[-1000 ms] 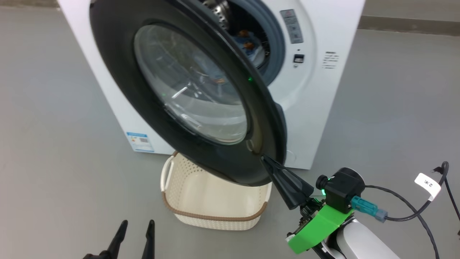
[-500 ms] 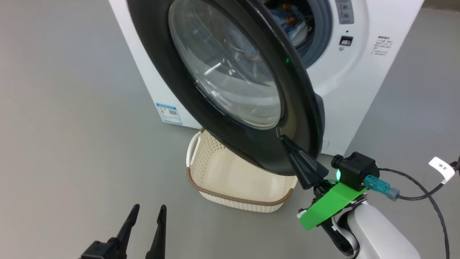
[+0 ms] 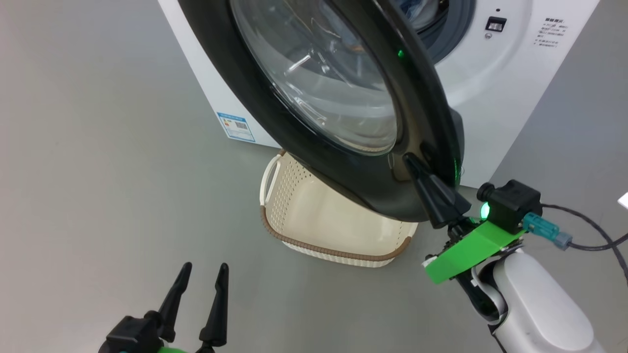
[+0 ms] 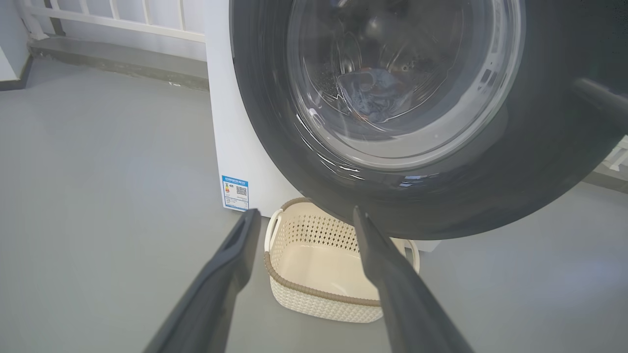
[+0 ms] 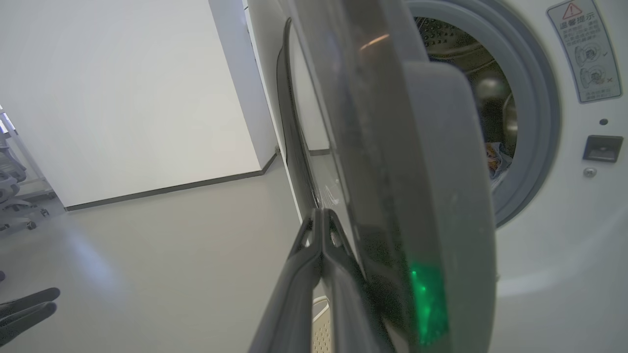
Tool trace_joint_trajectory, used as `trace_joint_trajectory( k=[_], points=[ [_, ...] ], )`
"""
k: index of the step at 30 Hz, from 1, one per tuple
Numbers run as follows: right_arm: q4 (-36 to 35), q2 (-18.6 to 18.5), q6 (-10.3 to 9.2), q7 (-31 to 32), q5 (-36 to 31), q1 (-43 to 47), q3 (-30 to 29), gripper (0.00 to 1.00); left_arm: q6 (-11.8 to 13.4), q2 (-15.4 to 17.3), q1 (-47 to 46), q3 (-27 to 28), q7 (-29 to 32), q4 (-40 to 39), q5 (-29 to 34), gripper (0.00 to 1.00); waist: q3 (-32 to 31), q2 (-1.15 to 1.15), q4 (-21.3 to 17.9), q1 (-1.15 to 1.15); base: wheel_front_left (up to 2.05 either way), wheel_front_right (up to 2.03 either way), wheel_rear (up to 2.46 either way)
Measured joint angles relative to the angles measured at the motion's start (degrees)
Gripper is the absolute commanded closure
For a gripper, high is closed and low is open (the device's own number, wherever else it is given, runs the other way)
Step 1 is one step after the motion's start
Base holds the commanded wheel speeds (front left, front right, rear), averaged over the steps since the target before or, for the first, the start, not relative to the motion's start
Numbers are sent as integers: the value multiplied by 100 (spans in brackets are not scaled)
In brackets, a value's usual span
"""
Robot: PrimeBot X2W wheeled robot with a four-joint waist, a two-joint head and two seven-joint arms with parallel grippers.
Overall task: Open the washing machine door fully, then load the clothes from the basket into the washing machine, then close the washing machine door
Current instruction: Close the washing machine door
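Observation:
The washing machine door (image 3: 274, 98), black-rimmed with a glass bowl, stands partly open in front of the white washing machine (image 3: 495, 93). My right gripper (image 3: 411, 161) is shut, and its tips press on the door's outer rim near the free edge (image 5: 321, 215). My left gripper (image 3: 204, 268) hangs open and holds nothing at the lower left, apart from everything (image 4: 304, 215). Light blue clothes (image 4: 373, 90) lie in the drum, seen through the glass and past the door's edge (image 5: 493, 159). Below the door stands the basket (image 3: 338, 252); its visible inside is bare.
Grey floor (image 3: 98, 171) spreads wide to the left of the machine. A black cable (image 3: 588, 235) trails from my right wrist. A white railing (image 4: 122, 19) runs behind the machine. The door latch slot (image 5: 601, 147) sits right of the grey gasket (image 5: 539, 122).
The head camera has shifted, so the machine and basket sit further right and higher. My right gripper stays shut against the door's rim, its tip now further onto it. The left gripper is unchanged.

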Motion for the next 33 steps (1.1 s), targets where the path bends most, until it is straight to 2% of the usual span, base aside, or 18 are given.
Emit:
trace_joint_trajectory(
  k=[11, 21, 33],
  points=[
    [-40, -178, 0, 0, -31, -349, -155, 100, 0, -7, -112, -68, 0, -34, -149, 0, 275, 0, 101, 0, 0, 0, 0],
    [-24, -485, 0, 0, -31, -900, -192, 100, 0, -9, -126, -177, 0, -153, -296, 0, 560, 0, 164, 0, 0, 0, 0],
    [250, -838, 1, 0, -37, -1889, -149, 100, 0, -18, -243, -364, 0, -268, -324, 0, 1031, 0, 191, 0, 0, 0, 0]
  ],
)
